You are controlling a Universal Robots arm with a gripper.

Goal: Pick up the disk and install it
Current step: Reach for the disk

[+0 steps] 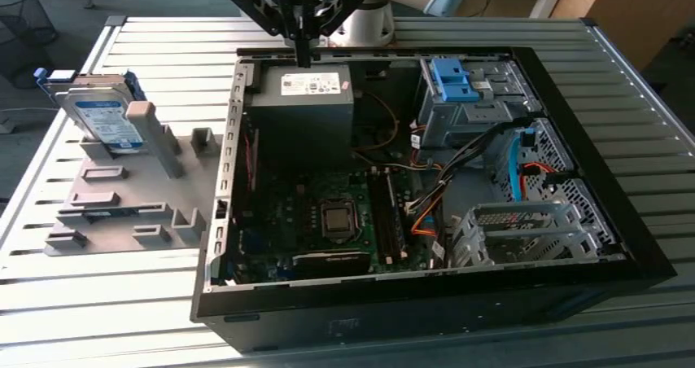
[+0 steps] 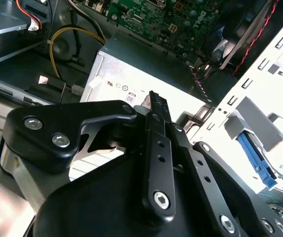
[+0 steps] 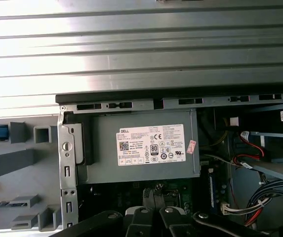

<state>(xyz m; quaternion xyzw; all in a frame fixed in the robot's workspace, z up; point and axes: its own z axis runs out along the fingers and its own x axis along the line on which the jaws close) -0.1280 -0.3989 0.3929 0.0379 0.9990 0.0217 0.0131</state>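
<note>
The disk [image 1: 100, 116], a silver hard drive with a white-and-blue label and blue bracket, stands tilted in a grey fixture [image 1: 120, 193] on the table at the exterior view's left, outside the computer case [image 1: 434, 303]. My gripper [image 1: 302, 57] hangs over the far rim of the open case, just above the grey power supply [image 1: 304, 99], well to the right of the disk. Its fingers [image 2: 154, 111] are pressed together with nothing between them. The power supply with its white sticker [image 3: 151, 144] lies directly below in both wrist views.
Inside the case are a motherboard [image 1: 325, 213], cable bundles [image 1: 434, 197], a drive cage with a blue latch piece [image 1: 451, 79] at the far right, and a perforated metal cage [image 1: 522, 234] at the near right. The ribbed metal table [image 1: 109, 303] surrounds the case.
</note>
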